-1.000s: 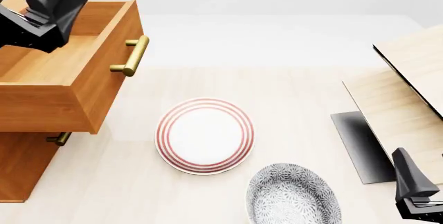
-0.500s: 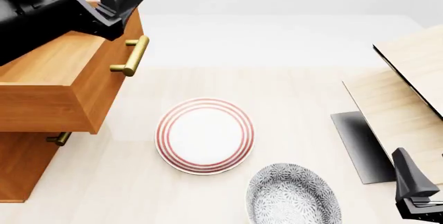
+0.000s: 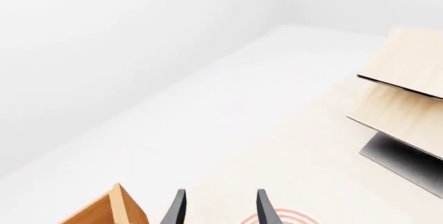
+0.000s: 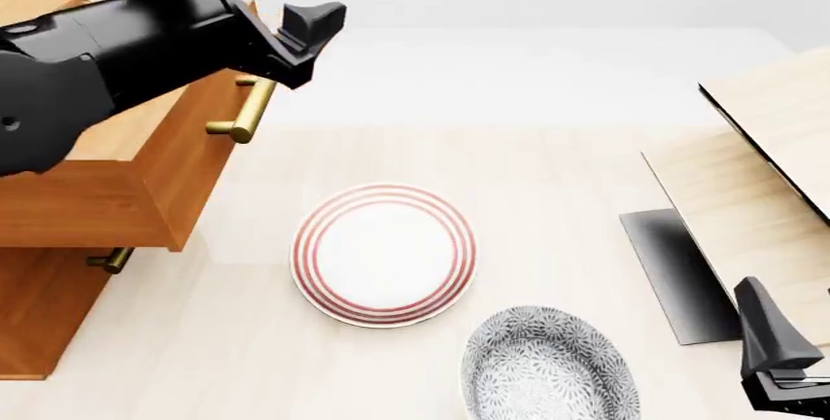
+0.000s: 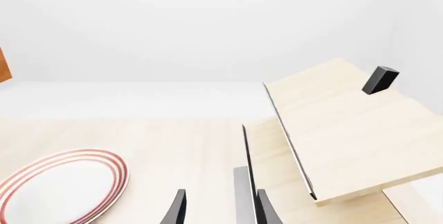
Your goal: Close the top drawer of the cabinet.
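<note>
The cabinet [image 4: 39,328] stands at the left edge of the front view. Its top drawer [image 4: 143,182] is pulled out, with its brass bar handle [image 4: 247,104] on the front face. My left arm reaches across the drawer. My left gripper [image 4: 311,36] is just past the drawer's front, above the handle, with its fingers apart and nothing between them. The left wrist view shows the gripper [image 3: 220,193] beside a corner of the drawer [image 3: 114,208]. My right gripper [image 4: 778,357] rests low at the right, open and empty; it also shows in the right wrist view [image 5: 220,193].
A red-ringed white plate [image 4: 383,253] lies mid-table. A grey patterned bowl [image 4: 551,369] sits in front of it. A pale wood box [image 4: 765,162] with a dark panel [image 4: 674,274] stands at the right. The lower drawer's handle [image 4: 111,260] peeks out below the top drawer.
My left arm has swung right from over the drawer's inside to past its front edge, above the handle. The drawer and the right arm have not moved.
</note>
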